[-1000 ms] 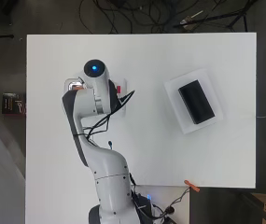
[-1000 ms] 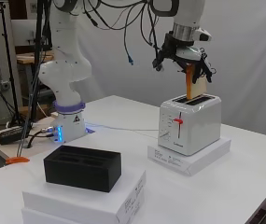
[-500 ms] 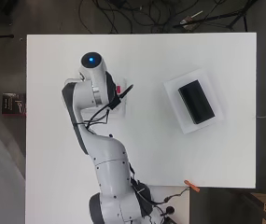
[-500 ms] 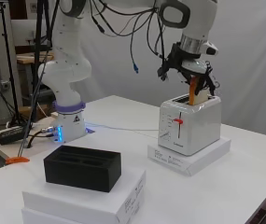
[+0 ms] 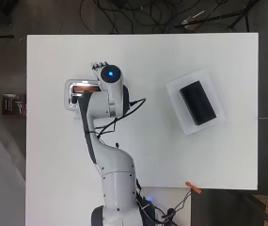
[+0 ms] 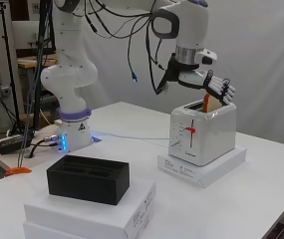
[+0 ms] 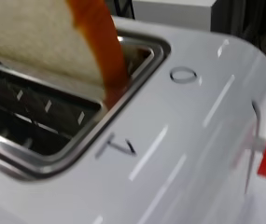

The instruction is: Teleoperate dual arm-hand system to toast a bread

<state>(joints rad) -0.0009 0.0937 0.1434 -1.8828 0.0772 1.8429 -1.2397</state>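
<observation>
One slice half-seated in the toaster slot, hand above it.

Fingers (image 6: 223, 89) nearly straight, spread over the top of the bread slice (image 6: 207, 102); whether they touch the slice cannot be told, and nothing is curled round it. Hand (image 6: 212, 85) hovers over the toaster (image 6: 202, 132), which sits on a flat white box (image 6: 201, 166). Slice stands tilted in the slot (image 7: 53, 116), upper part proud of the rim. Red lever (image 6: 190, 130) sits high, likely not pressed. Risk: a push on the tilted slice could jam its crust on the slot rim or tip the toaster on its box. Room: toaster near the table (image 5: 143, 56) edge; open surface toward the black tray (image 5: 198, 102), well apart.
</observation>
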